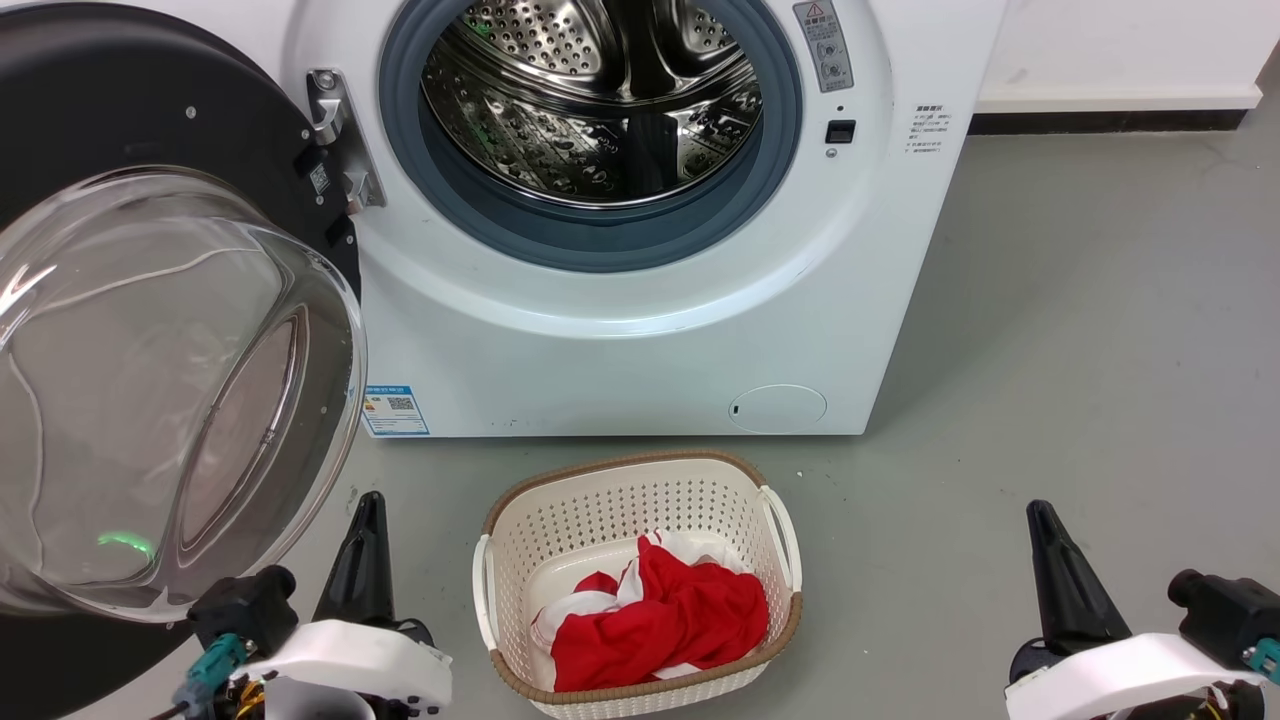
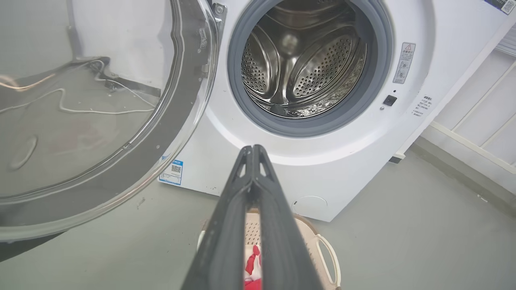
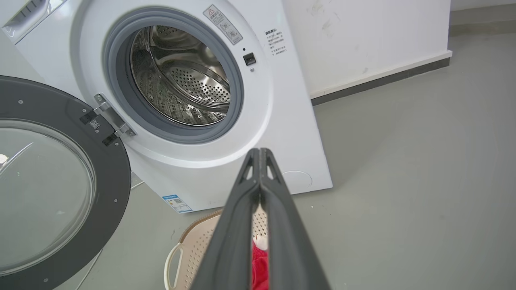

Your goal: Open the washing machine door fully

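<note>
Door (image 1: 170, 330) stands wide open beside the machine (image 1: 650, 330), task seemingly done; left gripper (image 1: 370, 503) and right gripper (image 1: 1038, 510) hang clear, jaws closed and empty, next needing at most a final nudge.

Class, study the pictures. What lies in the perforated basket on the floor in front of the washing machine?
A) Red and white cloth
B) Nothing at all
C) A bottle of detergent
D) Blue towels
A: crumpled red and white cloth lies in the bottom of the basket, which stands before the washing machine.
</note>
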You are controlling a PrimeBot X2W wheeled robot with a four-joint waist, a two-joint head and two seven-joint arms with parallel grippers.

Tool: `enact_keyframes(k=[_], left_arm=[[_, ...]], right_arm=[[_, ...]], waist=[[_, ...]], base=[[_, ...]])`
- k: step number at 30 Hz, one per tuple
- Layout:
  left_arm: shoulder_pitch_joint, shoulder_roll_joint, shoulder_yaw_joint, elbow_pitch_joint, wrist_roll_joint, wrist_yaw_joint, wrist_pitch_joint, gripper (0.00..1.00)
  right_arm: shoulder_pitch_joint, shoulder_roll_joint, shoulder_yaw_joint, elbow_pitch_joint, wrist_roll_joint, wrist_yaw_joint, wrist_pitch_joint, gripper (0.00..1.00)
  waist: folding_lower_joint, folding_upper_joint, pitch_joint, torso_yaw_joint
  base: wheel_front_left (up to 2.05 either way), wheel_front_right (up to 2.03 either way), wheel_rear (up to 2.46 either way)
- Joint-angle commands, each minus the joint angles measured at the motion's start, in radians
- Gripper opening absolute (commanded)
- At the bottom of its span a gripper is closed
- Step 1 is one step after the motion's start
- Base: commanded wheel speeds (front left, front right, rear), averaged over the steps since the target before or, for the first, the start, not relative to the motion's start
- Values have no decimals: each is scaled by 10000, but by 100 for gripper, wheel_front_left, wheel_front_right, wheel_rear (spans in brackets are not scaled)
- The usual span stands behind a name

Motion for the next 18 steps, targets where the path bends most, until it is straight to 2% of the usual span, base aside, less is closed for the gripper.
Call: enact_keyframes(k=[1, 18], left_arm=[[-312, -19, 78, -98, -504, -57, 98, 0], [-443, -68, 382, 82, -3281, -314, 770, 0]], right_arm=[[-319, -93, -5, -49, 544, -1, 56, 0], [-652, -192, -73, 347, 3404, -1, 432, 0]], waist=[[0, -1, -3, 2], [0, -1, -27, 17]], base=[[0, 0, 0], [0, 0, 0]])
